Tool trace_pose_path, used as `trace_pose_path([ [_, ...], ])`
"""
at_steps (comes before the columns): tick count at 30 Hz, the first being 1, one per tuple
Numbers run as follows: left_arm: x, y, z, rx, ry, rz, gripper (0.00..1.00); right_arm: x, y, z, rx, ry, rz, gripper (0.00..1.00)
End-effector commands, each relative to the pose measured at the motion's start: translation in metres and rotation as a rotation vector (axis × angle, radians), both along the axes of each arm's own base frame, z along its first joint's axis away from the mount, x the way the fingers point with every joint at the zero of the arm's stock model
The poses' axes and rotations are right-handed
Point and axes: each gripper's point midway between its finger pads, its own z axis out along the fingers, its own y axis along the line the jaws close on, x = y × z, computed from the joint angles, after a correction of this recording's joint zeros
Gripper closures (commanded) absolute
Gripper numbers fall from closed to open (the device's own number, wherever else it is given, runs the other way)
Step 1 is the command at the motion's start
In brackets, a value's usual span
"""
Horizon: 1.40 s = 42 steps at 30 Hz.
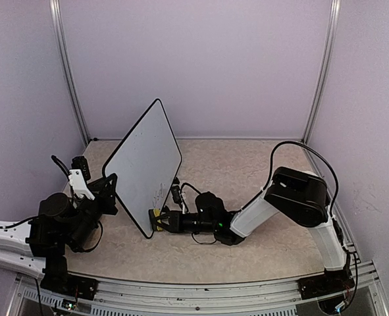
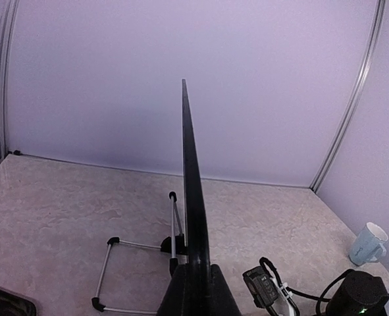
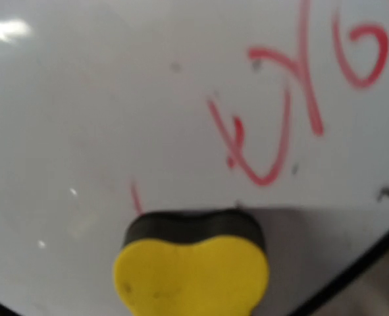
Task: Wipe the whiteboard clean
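The whiteboard [image 1: 145, 161] stands tilted on edge above the table, its white face towards the right arm. My left gripper [image 1: 110, 191] is shut on its left edge. In the left wrist view the black frame [image 2: 191, 197] shows edge-on, clamped between the fingers [image 2: 174, 296]. Red handwriting [image 3: 273, 125] covers the lower part of the board. My right gripper [image 1: 164, 220] is shut on a yellow sponge eraser [image 3: 191, 273]. The eraser's black pad [image 3: 194, 227] presses against the board near its bottom corner. The eraser hides the right fingers in the wrist view.
A wire stand with black feet [image 2: 138, 263] lies on the table behind the board. A light blue mug [image 2: 368, 242] sits at the far right by the wall. Purple walls with metal posts [image 1: 68, 72] enclose the table on three sides.
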Motion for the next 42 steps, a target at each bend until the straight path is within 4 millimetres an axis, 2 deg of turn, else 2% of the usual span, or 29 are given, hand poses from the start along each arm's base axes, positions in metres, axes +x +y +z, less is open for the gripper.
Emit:
trace_pose_path([
  [1,-0.012,-0.024,0.059,-0.225,-0.063,-0.166,1.00,-0.042,0.006,-0.034,-0.123,0.090,0.104,1.00],
  [3,-0.011,-0.024,0.061,-0.221,-0.067,-0.163,1.00,-0.044,0.008,-0.030,-0.126,0.079,0.106,1.00],
  [5,-0.010,-0.023,0.060,-0.226,-0.064,-0.158,1.00,-0.035,0.008,-0.025,-0.131,0.063,0.078,1.00],
  [9,-0.010,-0.021,0.049,-0.246,-0.038,-0.155,1.00,0.004,-0.001,-0.012,-0.111,0.060,-0.024,1.00],
  [12,-0.009,-0.016,0.039,-0.273,-0.012,-0.136,1.00,0.034,-0.006,0.011,-0.087,0.014,-0.098,1.00],
  [16,-0.009,-0.008,0.031,-0.294,0.004,-0.115,1.00,0.064,-0.007,0.038,-0.073,-0.060,-0.147,1.00],
  [21,-0.009,-0.006,0.021,-0.290,0.024,-0.110,1.00,0.093,-0.003,0.048,-0.069,-0.094,-0.175,1.00],
  [26,-0.009,-0.003,0.014,-0.289,0.032,-0.106,1.00,0.117,0.001,0.049,-0.069,-0.080,-0.188,1.00],
  [28,-0.010,-0.001,0.012,-0.288,0.034,-0.103,1.00,0.110,0.004,0.047,-0.070,-0.077,-0.165,1.00],
  [30,-0.010,0.001,0.011,-0.291,0.033,-0.099,1.00,0.094,0.010,0.040,-0.084,-0.074,-0.133,1.00],
  [34,-0.009,0.004,0.009,-0.287,0.031,-0.087,1.00,0.047,0.016,0.019,-0.128,-0.070,-0.073,1.00],
  [37,-0.008,0.005,0.007,-0.284,0.033,-0.075,1.00,0.011,0.017,0.010,-0.133,-0.058,-0.038,1.00],
  [40,-0.007,0.006,0.004,-0.279,0.036,-0.064,1.00,-0.016,0.019,0.012,-0.117,-0.064,-0.010,1.00],
  [42,-0.007,0.006,0.003,-0.282,0.037,-0.059,1.00,-0.025,0.023,0.020,-0.101,-0.084,0.005,1.00],
])
